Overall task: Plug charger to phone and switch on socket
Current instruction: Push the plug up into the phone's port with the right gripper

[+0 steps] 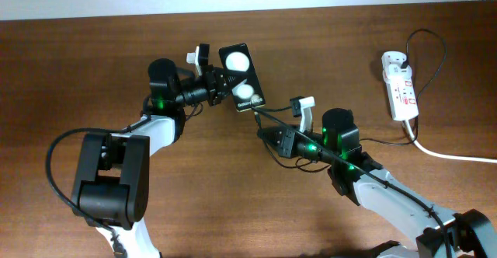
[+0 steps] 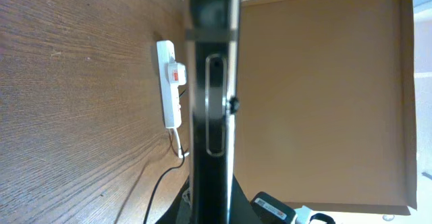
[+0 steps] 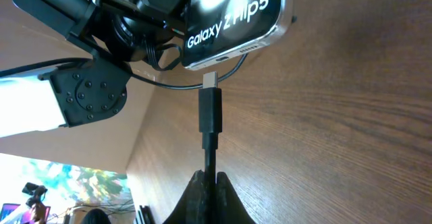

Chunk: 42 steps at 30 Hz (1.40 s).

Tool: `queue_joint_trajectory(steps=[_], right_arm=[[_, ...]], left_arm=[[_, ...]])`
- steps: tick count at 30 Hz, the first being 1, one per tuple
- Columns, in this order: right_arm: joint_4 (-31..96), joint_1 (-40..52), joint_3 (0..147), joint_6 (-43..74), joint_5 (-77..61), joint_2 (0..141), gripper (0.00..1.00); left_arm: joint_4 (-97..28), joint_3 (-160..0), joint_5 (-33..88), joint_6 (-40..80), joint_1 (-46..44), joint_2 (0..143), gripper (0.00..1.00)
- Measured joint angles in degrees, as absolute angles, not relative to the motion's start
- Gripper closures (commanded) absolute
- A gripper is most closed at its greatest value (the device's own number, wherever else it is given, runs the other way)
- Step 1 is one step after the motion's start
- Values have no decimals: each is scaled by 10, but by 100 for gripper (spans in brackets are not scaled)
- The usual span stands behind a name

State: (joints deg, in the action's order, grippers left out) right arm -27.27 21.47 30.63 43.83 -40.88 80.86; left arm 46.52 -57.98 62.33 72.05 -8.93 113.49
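My left gripper (image 1: 216,85) is shut on the phone (image 1: 241,77), a black slab with two white blobs, and holds it tilted above the table. In the left wrist view the phone (image 2: 212,96) shows edge-on. My right gripper (image 3: 209,180) is shut on the charger cable just behind its black plug (image 3: 210,109). The silver tip (image 3: 210,81) points at the phone's bottom edge (image 3: 233,48) and is just short of it or touching; I cannot tell which. In the overhead view the right gripper (image 1: 268,134) is below and right of the phone. The socket (image 1: 400,87) lies at the far right.
The socket's thick white cord (image 1: 454,155) runs off the right edge. The black charger cable (image 1: 435,44) loops up from the white adapter (image 1: 392,58) and back toward my right arm. The socket also shows in the left wrist view (image 2: 171,82). The table is brown wood.
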Motion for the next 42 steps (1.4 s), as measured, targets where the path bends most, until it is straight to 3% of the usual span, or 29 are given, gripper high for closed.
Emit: queue_joint_trajectory(steps=[19,42], right_arm=[[-273,252,312,440,-320,823,96],[-276,252,328,437,-359,841,96]], left_arm=[[465,-580,623,721,-89,1135,100],[465,-580,623,721,-76,1135,100]])
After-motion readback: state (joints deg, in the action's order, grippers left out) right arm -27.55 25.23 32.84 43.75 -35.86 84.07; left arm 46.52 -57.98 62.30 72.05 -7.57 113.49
